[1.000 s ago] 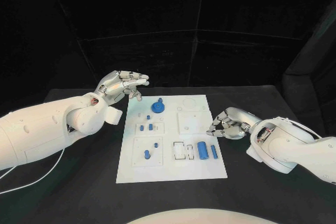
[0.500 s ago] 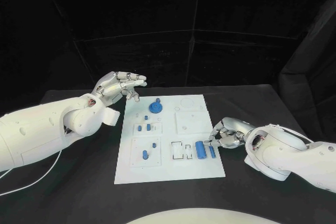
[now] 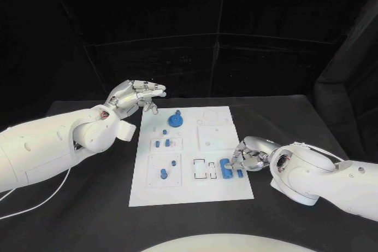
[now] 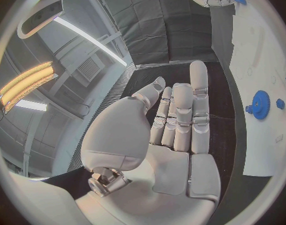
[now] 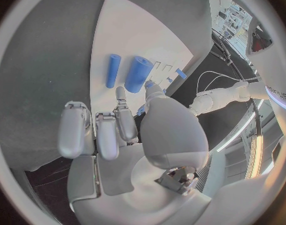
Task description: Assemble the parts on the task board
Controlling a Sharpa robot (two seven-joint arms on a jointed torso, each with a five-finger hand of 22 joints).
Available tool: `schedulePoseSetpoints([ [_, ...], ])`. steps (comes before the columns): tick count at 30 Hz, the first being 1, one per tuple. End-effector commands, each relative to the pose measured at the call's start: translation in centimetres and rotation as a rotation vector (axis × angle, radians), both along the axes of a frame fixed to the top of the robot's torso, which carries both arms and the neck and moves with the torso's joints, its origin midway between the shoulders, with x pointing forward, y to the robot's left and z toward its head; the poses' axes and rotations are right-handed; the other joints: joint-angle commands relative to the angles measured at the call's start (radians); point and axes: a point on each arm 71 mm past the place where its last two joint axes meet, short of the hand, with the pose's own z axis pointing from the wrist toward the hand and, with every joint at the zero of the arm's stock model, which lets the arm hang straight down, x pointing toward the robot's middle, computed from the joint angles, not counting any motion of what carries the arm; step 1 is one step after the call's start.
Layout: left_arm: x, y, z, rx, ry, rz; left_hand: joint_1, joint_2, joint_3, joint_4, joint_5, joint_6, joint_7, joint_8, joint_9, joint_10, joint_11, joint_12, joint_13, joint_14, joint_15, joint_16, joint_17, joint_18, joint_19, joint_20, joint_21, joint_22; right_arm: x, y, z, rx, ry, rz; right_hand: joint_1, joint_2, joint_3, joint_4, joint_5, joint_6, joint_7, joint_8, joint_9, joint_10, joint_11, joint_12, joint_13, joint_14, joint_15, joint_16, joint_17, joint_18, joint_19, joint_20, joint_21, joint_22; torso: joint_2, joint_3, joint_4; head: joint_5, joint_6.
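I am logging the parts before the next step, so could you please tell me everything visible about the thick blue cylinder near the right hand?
The thick blue cylinder is smooth, plastic-looking and round-ended. It lies flat on the white task board near its right edge, parallel to a thinner blue rod beside it. The right hand reaches over it, fingertips at its end; whether they touch is unclear.

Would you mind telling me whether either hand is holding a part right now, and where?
Neither holds anything. The right hand reaches toward the thick blue cylinder on the task board without gripping it; the left hand hovers empty.
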Motion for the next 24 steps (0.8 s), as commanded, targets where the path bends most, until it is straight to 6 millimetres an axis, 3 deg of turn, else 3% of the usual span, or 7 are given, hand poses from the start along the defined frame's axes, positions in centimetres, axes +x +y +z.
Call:
schedulePoseSetpoints([
  [1, 0.0, 0.0, 0.1, -0.005, -0.009, -0.015, 0.001, 0.006, -0.008, -0.001, 0.004, 0.000, 0.004, -0.003, 0.001, -0.005, -0.001, 0.004, 0.001, -0.009, 0.001, -0.006, -0.001, 0.013, 0.001, 0.010, -0.004, -0.002, -0.1, 0.3, -0.2, -0.028, -0.002, 0.025, 0.004, -0.002, -0.007, 0.002, -0.007, -0.009, 0.000, 0.007, 0.002, -0.002, 0.002, -0.002, 0.002, 0.076, 0.009, 0.005, 0.113, -0.018, 0.004, 0.004, 0.007, 0.002, 0.000, -0.0003, 0.0018, 0.002, 0.000],
  [15, 0.0, 0.1, 0.0, -0.003, -0.007, -0.013, 0.000, 0.007, -0.010, 0.001, 0.004, 0.000, 0.004, -0.003, 0.001, -0.006, -0.001, 0.005, 0.001, -0.009, 0.002, -0.006, -0.001, 0.013, 0.001, 0.010, -0.005, -0.002, -0.1, 1.1, -1.6, -0.061, 0.027, 0.051, 0.017, 0.003, -0.017, 0.005, -0.001, -0.019, 0.002, 0.016, 0.008, 0.000, 0.004, 0.003, 0.010, 0.076, 0.010, 0.007, 0.118, -0.019, 0.005, 0.005, 0.010, 0.008, 0.003, -0.0002, 0.0000, 0.014, -0.004],
  [24, 0.0, 0.1, 0.0, -0.003, -0.007, -0.014, -0.003, 0.007, -0.012, 0.003, 0.004, -0.001, 0.004, -0.004, 0.001, -0.006, 0.000, 0.005, 0.001, -0.009, 0.002, -0.005, -0.001, 0.013, 0.001, 0.010, -0.006, -0.003, 0.1, 1.6, -2.0, -0.058, 0.026, 0.052, 0.051, 0.024, -0.025, 0.002, 0.026, -0.025, 0.000, 0.038, 0.021, 0.003, 0.003, 0.007, 0.019, 0.077, 0.010, 0.009, 0.121, -0.019, 0.004, 0.005, 0.012, 0.011, 0.001, -0.0010, -0.0003, 0.016, -0.004],
])
